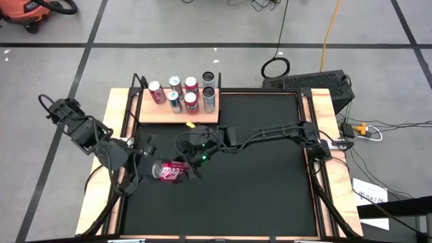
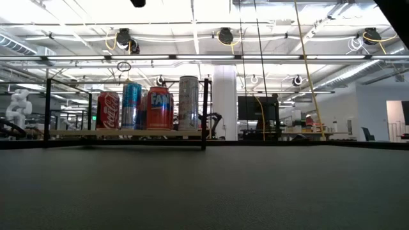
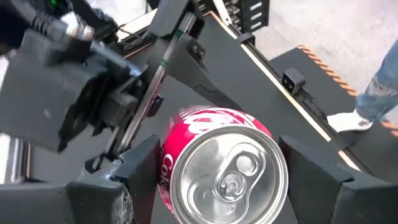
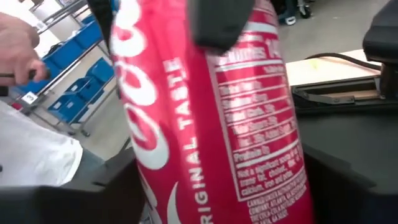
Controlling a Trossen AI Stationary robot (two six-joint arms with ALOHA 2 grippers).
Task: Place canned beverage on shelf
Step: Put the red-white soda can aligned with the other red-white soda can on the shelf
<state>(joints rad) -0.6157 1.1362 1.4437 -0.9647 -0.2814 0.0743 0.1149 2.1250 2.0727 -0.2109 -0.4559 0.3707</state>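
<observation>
Red Coca-Cola can [image 1: 170,171] is lying on its side over the near-left part of the black mat [image 1: 256,196], held between both grippers. Left gripper [image 1: 150,169] is gripping it: in the left wrist view its 2 fingers [image 3: 134,171] are pressing either side of the can [image 3: 221,165], silver top and pull tab facing the camera. Right gripper [image 1: 192,169] is sitting at the can's other end. In the right wrist view the can [image 4: 217,118] is filling the frame, with a dark finger of the other arm [image 4: 221,22] lying across its label; the right gripper's own fingers are standing on either side at the frame's lower corners, but I cannot tell whether they are touching the can or standing clear.

Farther back, the shelf [image 1: 177,113], a light wooden board with a thin black rail, is sitting at the far-left edge of the table. It is carrying 7 upright cans [image 1: 183,94] in 2 rows, reds and silvers, with 2 dark ones at the right end. In the low view a Coca-Cola can [image 2: 108,110], a blue can [image 2: 131,105], a Fanta can [image 2: 160,108] and a tall silver can [image 2: 188,102] are showing on the shelf [image 2: 124,133].

A person's hand [image 4: 15,50] and white sleeve are showing beyond the table in the right wrist view.
</observation>
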